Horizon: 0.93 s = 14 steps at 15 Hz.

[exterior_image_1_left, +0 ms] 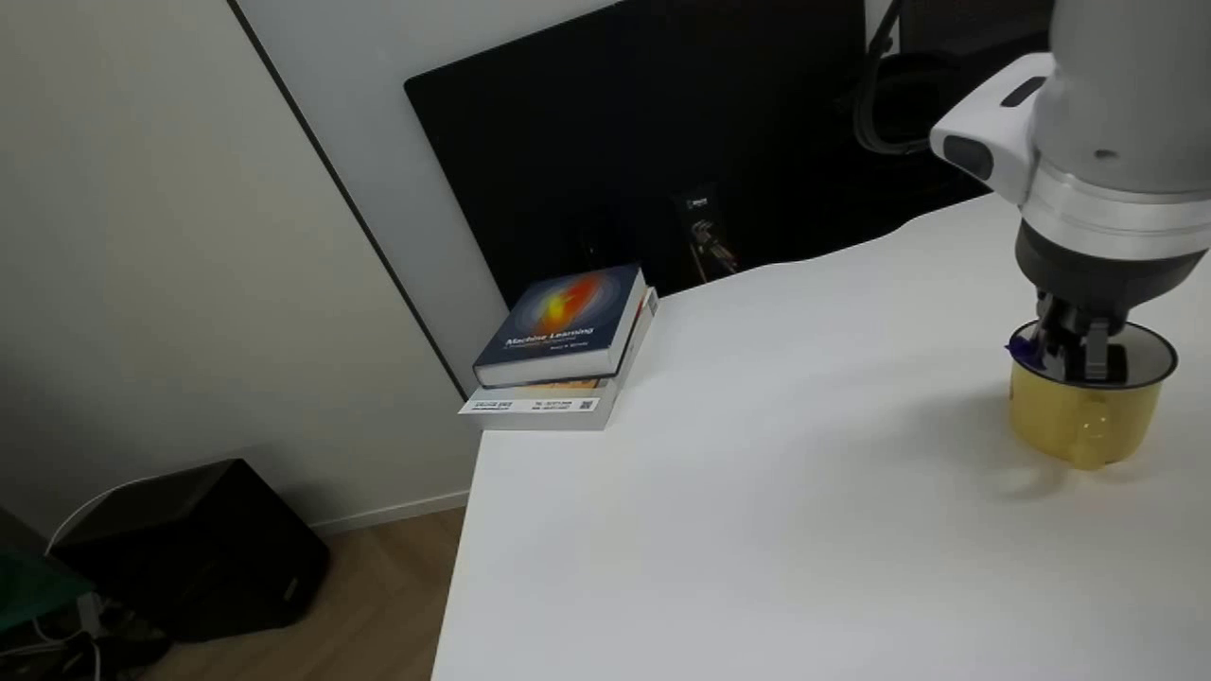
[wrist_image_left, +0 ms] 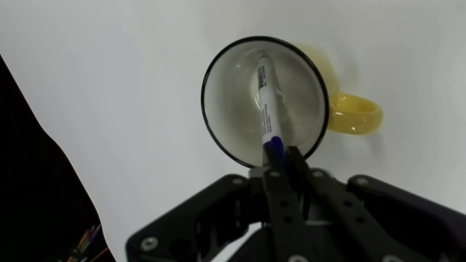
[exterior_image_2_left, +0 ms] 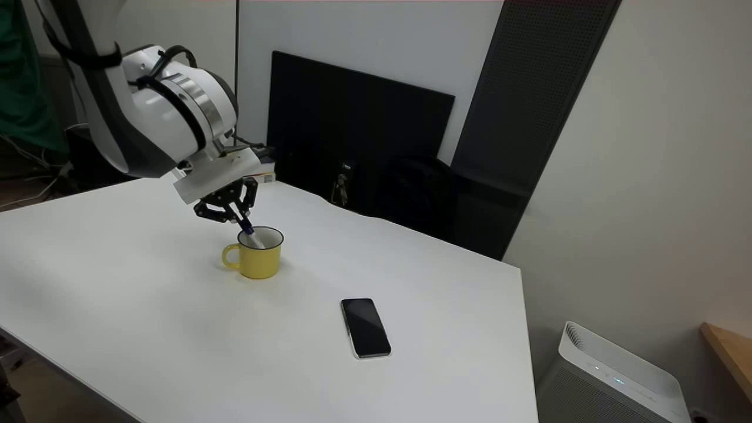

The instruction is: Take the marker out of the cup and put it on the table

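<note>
Gripper (wrist_image_left: 282,153) nearly closed, pinching blue-capped marker (wrist_image_left: 269,102), slanted in yellow cup (exterior_image_2_left: 261,264)

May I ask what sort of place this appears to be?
Probably an office or a research lab, though the pictures cannot settle which: a Machine Learning book sits at the far corner of the white table, a phone lies on it, and a robot arm hangs over it.

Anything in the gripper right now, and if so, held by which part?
Yes: the gripper holds the marker by its blue cap; the rest slants down into the yellow cup.
</note>
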### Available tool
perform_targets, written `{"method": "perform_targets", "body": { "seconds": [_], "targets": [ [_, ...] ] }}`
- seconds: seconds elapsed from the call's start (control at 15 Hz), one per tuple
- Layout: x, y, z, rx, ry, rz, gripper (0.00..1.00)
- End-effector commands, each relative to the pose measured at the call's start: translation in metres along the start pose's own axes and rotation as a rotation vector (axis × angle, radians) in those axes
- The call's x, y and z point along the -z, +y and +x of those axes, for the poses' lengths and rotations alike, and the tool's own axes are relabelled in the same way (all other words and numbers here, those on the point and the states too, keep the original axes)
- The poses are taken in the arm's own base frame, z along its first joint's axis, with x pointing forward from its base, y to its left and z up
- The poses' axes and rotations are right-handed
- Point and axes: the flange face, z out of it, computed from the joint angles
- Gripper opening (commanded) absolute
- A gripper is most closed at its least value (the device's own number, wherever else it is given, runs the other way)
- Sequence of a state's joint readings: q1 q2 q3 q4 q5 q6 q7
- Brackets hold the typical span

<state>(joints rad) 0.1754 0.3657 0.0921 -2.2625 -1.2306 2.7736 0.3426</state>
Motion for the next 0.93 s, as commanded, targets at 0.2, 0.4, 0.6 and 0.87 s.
{"method": "perform_targets", "body": {
  "seconds": [0.2, 0.4, 0.6, 0.87],
  "targets": [
    [0.013, 0.016, -0.003, -0.064, 0.017, -0.012, 0.02],
    [0.023, 0.027, -0.001, -0.077, 0.024, -0.031, 0.02],
    [0.039, 0.043, -0.001, -0.093, 0.033, -0.058, 0.02],
    [0.06, 0.061, 0.0, -0.122, 0.059, -0.068, 0.02]
  ]
}}
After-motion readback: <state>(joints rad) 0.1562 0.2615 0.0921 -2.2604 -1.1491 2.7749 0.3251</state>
